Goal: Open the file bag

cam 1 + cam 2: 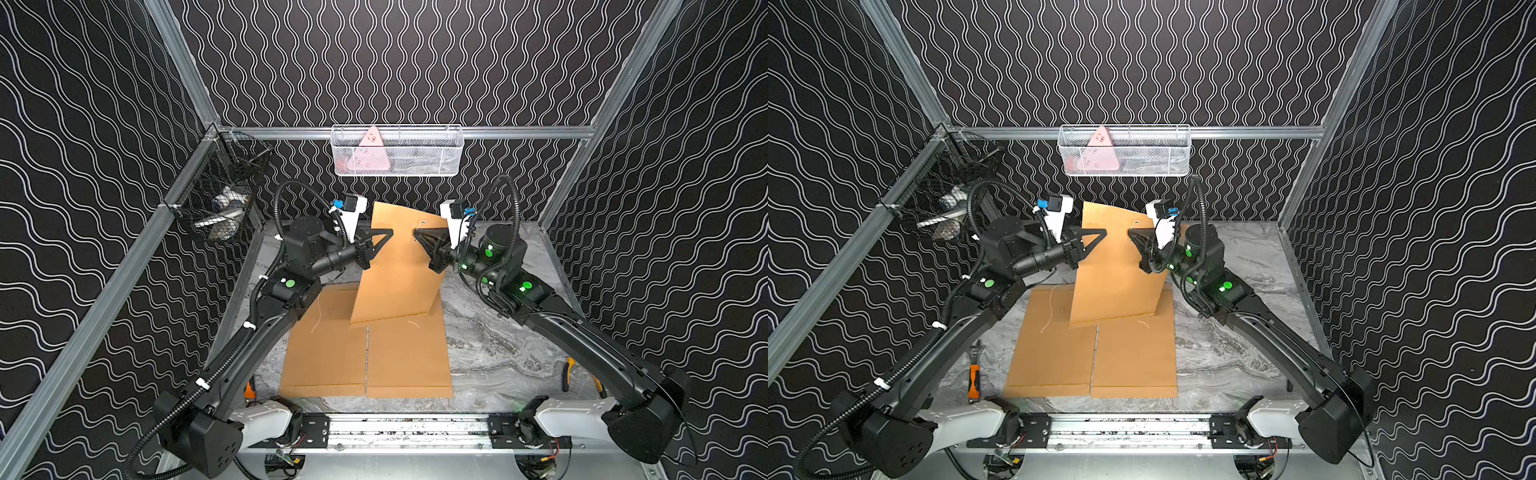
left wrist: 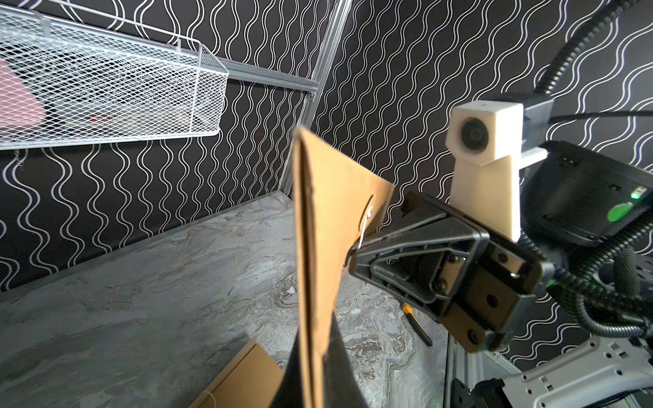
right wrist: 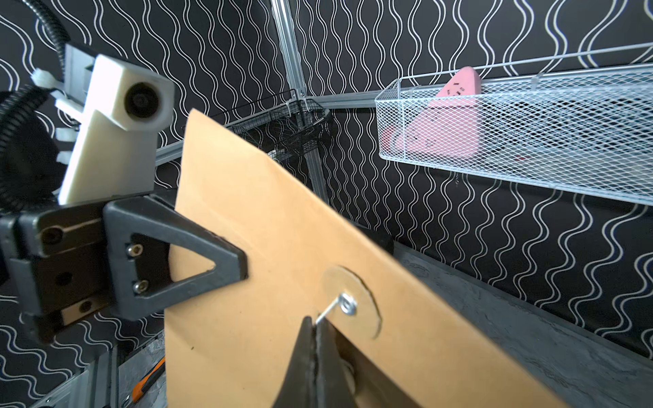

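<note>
Kraft file bag upright: left gripper clamps its edge as anchor, right gripper pinches closure string to unwind.

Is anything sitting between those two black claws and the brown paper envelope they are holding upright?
Yes, the closure string, at the right claw. The left gripper is shut on the edge of the upright brown paper file bag, and the right gripper is shut on the thin white string at its round paper disc.

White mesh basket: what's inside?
A pink triangular socket block leans at one end of the white mesh basket. Anything else behind the mesh is too blurred to identify.
</note>
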`<state>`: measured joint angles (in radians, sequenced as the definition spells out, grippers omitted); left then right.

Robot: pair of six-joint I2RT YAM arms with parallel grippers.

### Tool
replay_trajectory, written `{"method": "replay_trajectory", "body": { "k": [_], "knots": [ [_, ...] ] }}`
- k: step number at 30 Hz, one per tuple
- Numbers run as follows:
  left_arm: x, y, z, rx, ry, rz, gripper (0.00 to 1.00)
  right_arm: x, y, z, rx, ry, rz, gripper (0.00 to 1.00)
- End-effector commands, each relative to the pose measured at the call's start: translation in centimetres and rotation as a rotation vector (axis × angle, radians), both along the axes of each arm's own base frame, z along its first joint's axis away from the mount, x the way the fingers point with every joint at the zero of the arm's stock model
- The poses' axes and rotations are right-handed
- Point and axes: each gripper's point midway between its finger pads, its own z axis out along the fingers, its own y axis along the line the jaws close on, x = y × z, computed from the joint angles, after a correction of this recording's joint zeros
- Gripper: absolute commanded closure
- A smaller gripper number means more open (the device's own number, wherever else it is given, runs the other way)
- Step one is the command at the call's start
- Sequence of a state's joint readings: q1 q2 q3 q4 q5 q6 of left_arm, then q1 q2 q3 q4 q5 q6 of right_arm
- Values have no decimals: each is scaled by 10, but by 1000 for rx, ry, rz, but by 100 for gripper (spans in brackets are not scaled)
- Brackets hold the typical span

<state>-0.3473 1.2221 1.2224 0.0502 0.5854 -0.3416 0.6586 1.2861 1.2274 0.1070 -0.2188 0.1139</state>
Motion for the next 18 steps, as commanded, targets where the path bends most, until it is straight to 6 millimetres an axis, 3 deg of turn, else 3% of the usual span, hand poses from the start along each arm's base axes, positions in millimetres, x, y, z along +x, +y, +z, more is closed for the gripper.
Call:
{"method": "replay_trajectory", "body": {
  "k": [1, 8, 18],
  "knots": [
    [-3, 1, 10, -8, -36, -6, 100, -1, -5, 3, -9, -14, -25, 100],
    [-2, 2, 11, -11, -34, -1, 100, 0, -14, 0, -36, -8, -67, 100],
    [-6, 3, 11, -14, -36, -6, 100, 0, -10, 1, -31, -6, -48, 100]
  ]
}}
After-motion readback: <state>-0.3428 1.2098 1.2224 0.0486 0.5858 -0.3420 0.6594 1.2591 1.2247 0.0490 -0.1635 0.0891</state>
